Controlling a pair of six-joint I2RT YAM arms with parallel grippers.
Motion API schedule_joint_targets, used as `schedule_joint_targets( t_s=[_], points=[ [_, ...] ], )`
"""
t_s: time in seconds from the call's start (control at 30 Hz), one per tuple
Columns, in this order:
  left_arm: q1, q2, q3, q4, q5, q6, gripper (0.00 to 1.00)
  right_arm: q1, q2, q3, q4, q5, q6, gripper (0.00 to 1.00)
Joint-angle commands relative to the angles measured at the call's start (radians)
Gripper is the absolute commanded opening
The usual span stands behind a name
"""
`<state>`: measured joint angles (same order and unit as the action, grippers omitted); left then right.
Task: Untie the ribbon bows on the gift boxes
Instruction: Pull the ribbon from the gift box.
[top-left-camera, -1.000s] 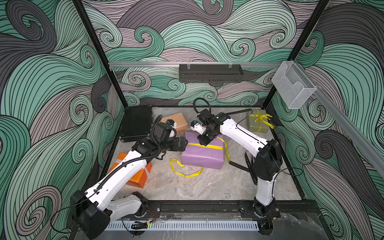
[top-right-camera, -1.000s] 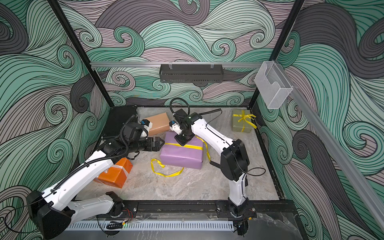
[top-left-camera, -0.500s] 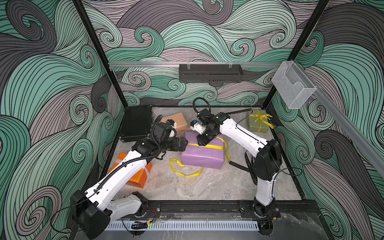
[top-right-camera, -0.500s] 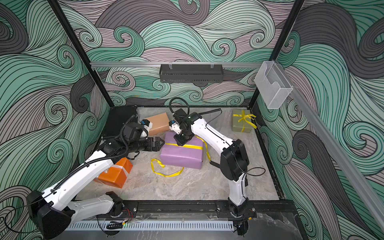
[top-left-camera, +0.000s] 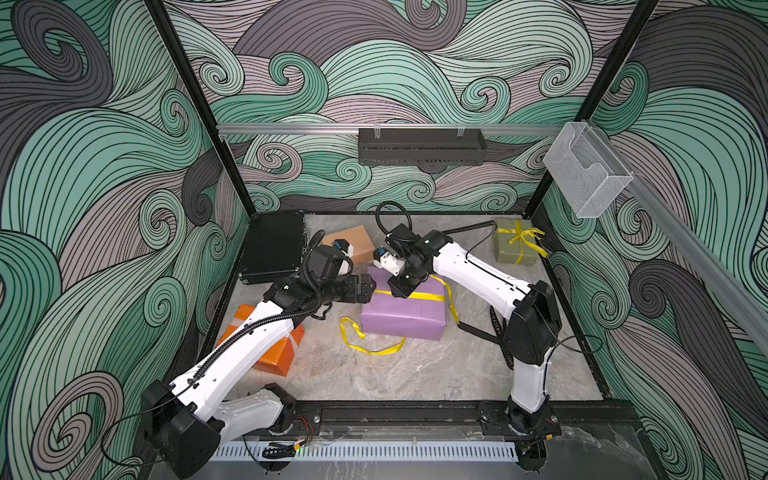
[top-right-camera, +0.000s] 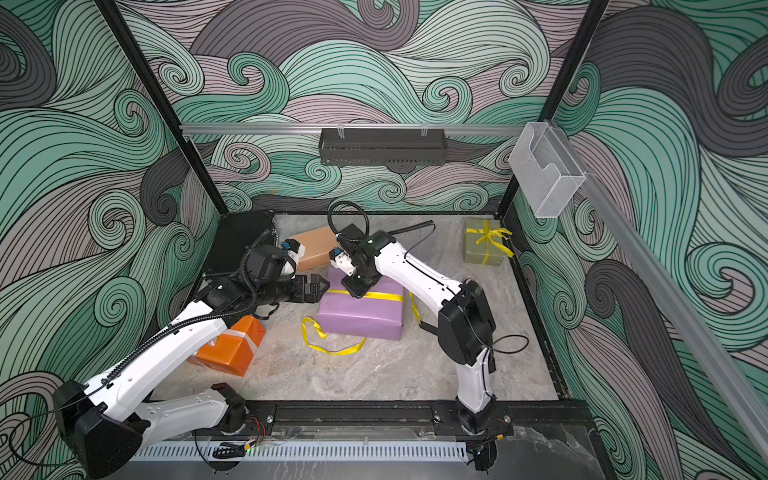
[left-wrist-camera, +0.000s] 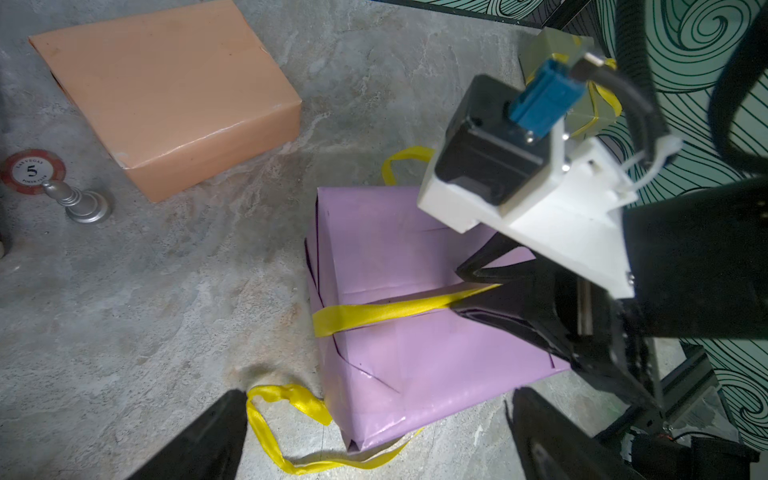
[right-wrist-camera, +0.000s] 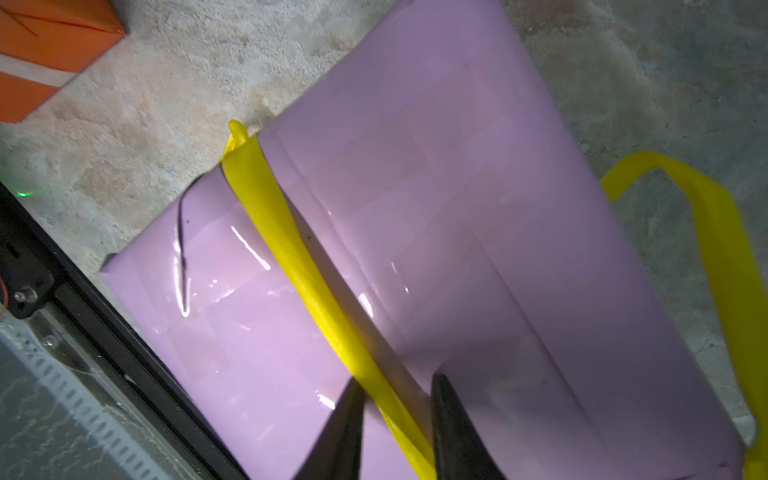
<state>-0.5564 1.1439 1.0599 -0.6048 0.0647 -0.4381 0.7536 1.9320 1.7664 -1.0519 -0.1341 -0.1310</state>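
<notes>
A large purple gift box (top-left-camera: 403, 318) (top-right-camera: 360, 312) lies mid-floor with a yellow ribbon (top-left-camera: 419, 296) (right-wrist-camera: 291, 249) wrapped flat across its top. No bow shows on it, and a loose yellow tail (top-left-camera: 365, 347) (left-wrist-camera: 266, 419) curls on the floor in front. My right gripper (top-left-camera: 401, 291) (right-wrist-camera: 399, 378) points down onto the box top. Its jaws stand slightly apart astride the ribbon, not pinching it. My left gripper (top-left-camera: 370, 286) (left-wrist-camera: 376, 392) is wide open at the box's left end, holding nothing. The olive-green box (top-left-camera: 513, 253) at the back right carries a tied yellow bow (top-left-camera: 525, 237).
The orange box (top-left-camera: 276, 353) with a white band lies under my left arm. A tan box (top-left-camera: 353, 241) and a black case (top-left-camera: 274, 245) sit at the back left. Beside the right arm's base trails a black lettered ribbon (top-left-camera: 498, 332). A poker chip (left-wrist-camera: 32, 170) and a metal pawn (left-wrist-camera: 81, 203) lie near the tan box.
</notes>
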Motion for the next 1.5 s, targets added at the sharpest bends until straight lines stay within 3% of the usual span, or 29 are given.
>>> schedule_joint_targets(
  t_s=[0.0,0.3,1.17,1.47],
  points=[
    [0.016,0.013,0.003,0.016,0.015,-0.010,0.99,0.008,-0.015,-0.034,-0.033,0.046,-0.009,0.19],
    [0.016,0.014,0.002,0.016,0.017,-0.008,0.99,0.012,-0.077,-0.072,0.038,0.070,0.000,0.00],
    [0.018,0.014,0.002,0.018,0.044,-0.004,0.99,-0.014,-0.206,-0.017,0.198,0.073,0.118,0.00],
    [0.016,0.076,0.005,0.028,0.158,0.002,0.82,-0.036,-0.218,0.047,0.200,0.054,0.150,0.00]
  ],
)
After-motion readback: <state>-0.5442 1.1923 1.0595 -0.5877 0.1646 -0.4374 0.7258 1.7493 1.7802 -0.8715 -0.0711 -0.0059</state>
